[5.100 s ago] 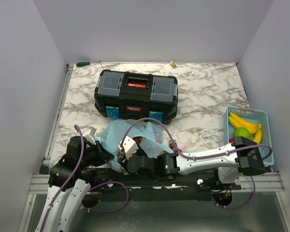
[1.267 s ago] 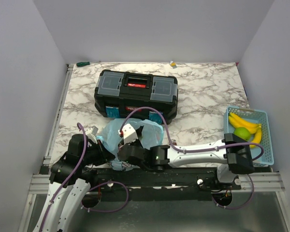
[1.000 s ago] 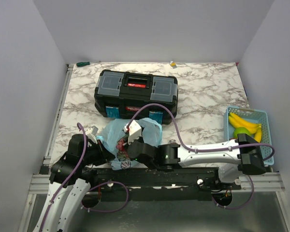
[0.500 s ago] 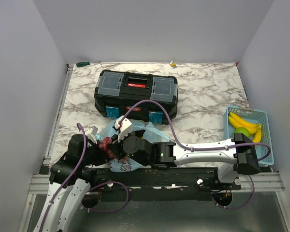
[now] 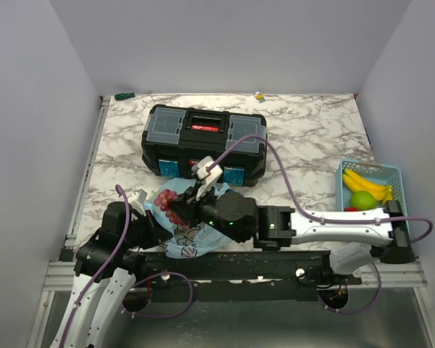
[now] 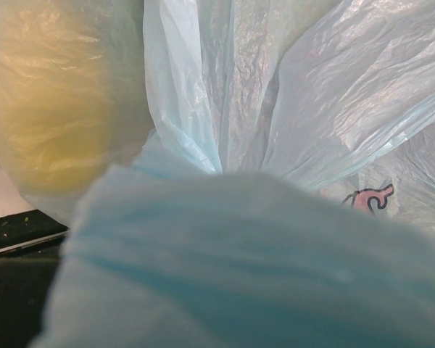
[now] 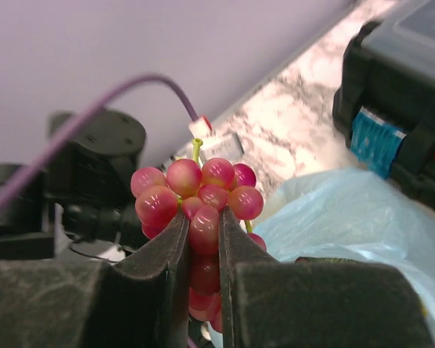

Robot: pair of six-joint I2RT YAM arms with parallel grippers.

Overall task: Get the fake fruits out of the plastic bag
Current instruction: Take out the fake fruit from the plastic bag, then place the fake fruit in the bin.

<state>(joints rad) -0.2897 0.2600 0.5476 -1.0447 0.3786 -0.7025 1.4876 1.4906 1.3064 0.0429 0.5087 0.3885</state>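
The light-blue plastic bag [image 5: 197, 236] lies crumpled at the near edge of the table, in front of the toolbox. My right gripper [image 5: 180, 205] is shut on a bunch of red grapes [image 5: 170, 202] and holds it above the bag's left side. In the right wrist view the fingers pinch the grapes [image 7: 203, 192] in the middle of the bunch, over the bag [image 7: 348, 217]. My left gripper [image 5: 151, 220] sits at the bag's left edge. In its wrist view the fingers are hidden behind blurred plastic, and the bag's pleats [image 6: 225, 109] gather toward them. A yellowish fruit [image 6: 51, 109] shows through the plastic.
A black toolbox [image 5: 204, 141] stands behind the bag. At the right edge a light-blue mesh basket [image 5: 399, 174] holds bananas [image 5: 366, 183] and a green apple [image 5: 362, 199]. A small green thing [image 5: 123, 95] and a small yellow thing [image 5: 259, 95] lie by the back wall.
My right gripper has come up out of the bag with the grapes and swung left and back over it. The left arm has stayed put.
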